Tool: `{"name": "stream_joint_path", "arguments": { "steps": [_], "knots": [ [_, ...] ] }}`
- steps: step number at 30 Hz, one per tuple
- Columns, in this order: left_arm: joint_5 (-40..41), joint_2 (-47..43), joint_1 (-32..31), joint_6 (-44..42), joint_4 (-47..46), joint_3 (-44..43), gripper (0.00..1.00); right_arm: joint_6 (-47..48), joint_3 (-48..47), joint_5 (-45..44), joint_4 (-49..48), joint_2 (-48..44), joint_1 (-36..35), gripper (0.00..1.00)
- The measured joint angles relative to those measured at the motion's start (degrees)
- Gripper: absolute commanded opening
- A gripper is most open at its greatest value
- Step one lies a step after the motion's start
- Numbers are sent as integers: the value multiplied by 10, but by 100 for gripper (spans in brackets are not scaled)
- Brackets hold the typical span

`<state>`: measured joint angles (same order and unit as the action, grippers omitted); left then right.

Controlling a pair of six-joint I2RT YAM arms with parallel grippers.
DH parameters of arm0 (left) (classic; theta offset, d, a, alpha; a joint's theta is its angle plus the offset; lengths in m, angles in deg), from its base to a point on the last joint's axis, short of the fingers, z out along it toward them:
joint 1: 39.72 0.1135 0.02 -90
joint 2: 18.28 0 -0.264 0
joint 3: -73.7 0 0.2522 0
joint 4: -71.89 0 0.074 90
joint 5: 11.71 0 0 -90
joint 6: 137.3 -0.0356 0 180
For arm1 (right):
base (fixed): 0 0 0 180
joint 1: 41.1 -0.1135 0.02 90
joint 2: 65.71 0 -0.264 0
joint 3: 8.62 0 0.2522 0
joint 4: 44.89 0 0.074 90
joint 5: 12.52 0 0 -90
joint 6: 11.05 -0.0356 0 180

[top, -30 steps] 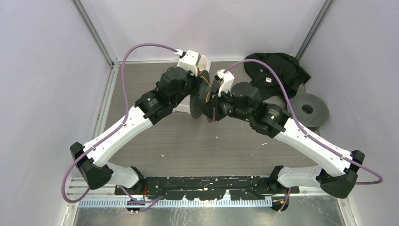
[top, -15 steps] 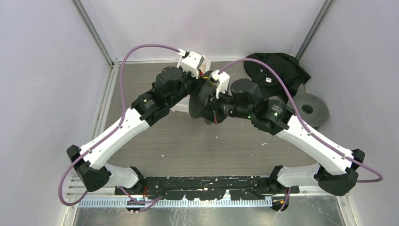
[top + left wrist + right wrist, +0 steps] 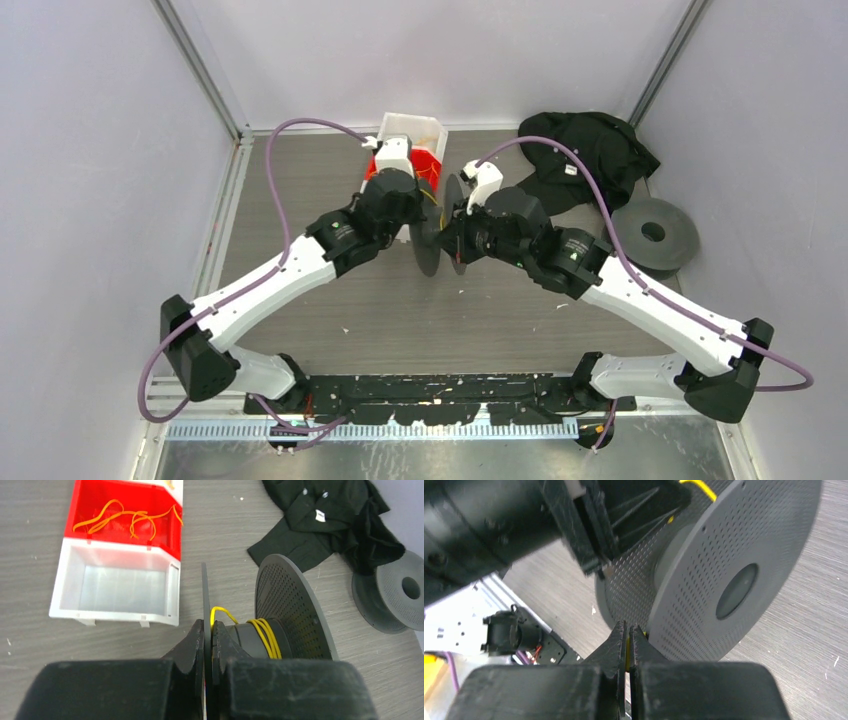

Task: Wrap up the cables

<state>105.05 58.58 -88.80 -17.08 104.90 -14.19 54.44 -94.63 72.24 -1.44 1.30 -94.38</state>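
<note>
A dark grey spool (image 3: 432, 232) stands on edge between my two grippers. In the left wrist view my left gripper (image 3: 207, 625) is shut on the spool's thin flange (image 3: 204, 590). A yellow cable (image 3: 267, 636) is wound a few turns round the hub, and a small loop (image 3: 221, 611) rises beside the flange. In the right wrist view my right gripper (image 3: 627, 628) is shut on the yellow cable (image 3: 627, 652) just below the perforated flange (image 3: 724, 555). Several loose yellow cables (image 3: 125, 517) lie in the red bin compartment (image 3: 80, 502).
The red and white bin (image 3: 412, 131) stands at the back, just behind the spool; its white compartment (image 3: 65, 575) holds nothing visible. A black cloth (image 3: 585, 150) lies back right. A second grey spool (image 3: 655, 232) lies flat at the right wall.
Both wrists have drawn back from the rear wall toward the near side with the spool between them, and the red bin now shows. The left wrist has turned.
</note>
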Motion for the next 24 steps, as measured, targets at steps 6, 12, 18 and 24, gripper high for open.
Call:
{"name": "stream_joint_path", "arguments": {
  "steps": [6,12,18,24],
  "knots": [
    [115,57,-56,78,94,-56,1,-84,17,-83,-7,10,0,0],
    [177,67,-82,161,116,-43,1,-216,12,-142,18,36,0,0],
    [165,29,-89,124,-12,71,1,-314,-25,-146,100,90,-3,0],
    [141,2,-92,45,-97,113,0,-332,-53,-153,135,103,-6,0]
  ]
}}
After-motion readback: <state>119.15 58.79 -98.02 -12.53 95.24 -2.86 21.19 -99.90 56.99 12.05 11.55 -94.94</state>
